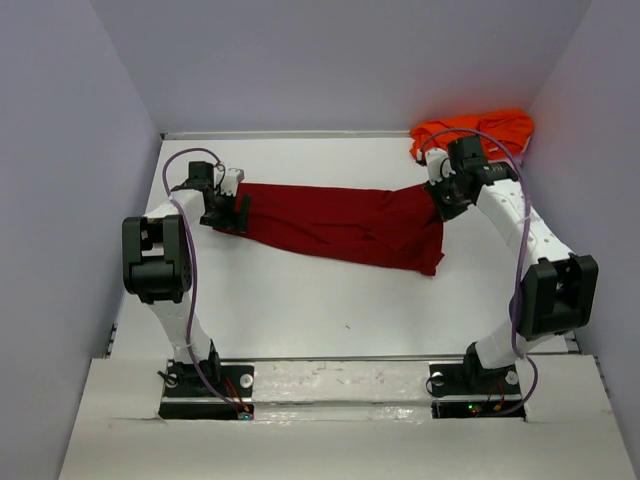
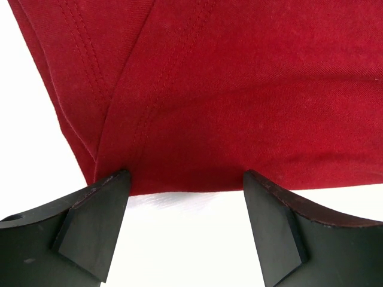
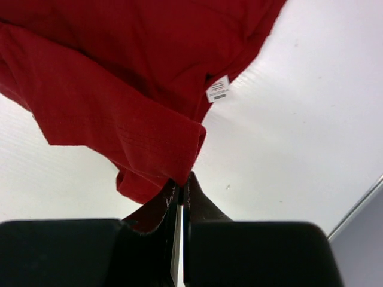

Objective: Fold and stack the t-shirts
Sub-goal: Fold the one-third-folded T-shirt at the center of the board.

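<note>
The dark crimson red t-shirt (image 1: 340, 222) lies stretched across the middle of the table, rumpled and lifted at its right end. My left gripper (image 1: 232, 212) is at the shirt's left edge and stands open. In the left wrist view its fingertips (image 2: 114, 182) flank the hem of the red t-shirt (image 2: 227, 89), with red cloth and bare table between them. My right gripper (image 1: 447, 200) is shut on the shirt's right edge. In the right wrist view the red cloth (image 3: 108, 101) hangs from the closed tips of that gripper (image 3: 184, 179). The bright orange t-shirt (image 1: 475, 130) is bunched in the far right corner.
Grey walls close the table (image 1: 300, 300) in on the left, back and right. A white care label (image 3: 218, 89) shows on the red shirt. The table's right edge (image 3: 359, 203) runs close to the right gripper.
</note>
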Controlling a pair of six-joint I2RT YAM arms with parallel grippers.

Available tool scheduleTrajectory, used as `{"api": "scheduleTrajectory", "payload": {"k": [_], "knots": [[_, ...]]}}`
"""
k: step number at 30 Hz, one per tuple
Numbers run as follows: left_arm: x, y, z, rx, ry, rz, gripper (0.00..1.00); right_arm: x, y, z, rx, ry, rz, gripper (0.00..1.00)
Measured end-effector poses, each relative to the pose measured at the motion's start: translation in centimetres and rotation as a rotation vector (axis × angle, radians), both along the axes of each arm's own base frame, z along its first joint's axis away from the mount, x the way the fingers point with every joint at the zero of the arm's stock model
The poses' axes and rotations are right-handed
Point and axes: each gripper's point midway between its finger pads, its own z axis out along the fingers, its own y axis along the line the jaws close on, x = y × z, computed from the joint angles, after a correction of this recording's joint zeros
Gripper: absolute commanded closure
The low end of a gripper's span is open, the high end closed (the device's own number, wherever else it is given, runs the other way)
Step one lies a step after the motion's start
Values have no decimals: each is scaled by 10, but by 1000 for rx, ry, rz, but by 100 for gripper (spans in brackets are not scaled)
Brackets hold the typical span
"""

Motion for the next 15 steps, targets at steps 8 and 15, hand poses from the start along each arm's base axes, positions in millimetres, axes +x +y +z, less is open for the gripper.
{"api": "scheduleTrajectory", "payload": {"k": [8,15], "knots": [[0,0,0,2,-1,1,11,12,-14,8,-13,-38,-41,100],[0,1,0,4,-1,2,11,26,-21,-69,-75,103,-71,84]]}}
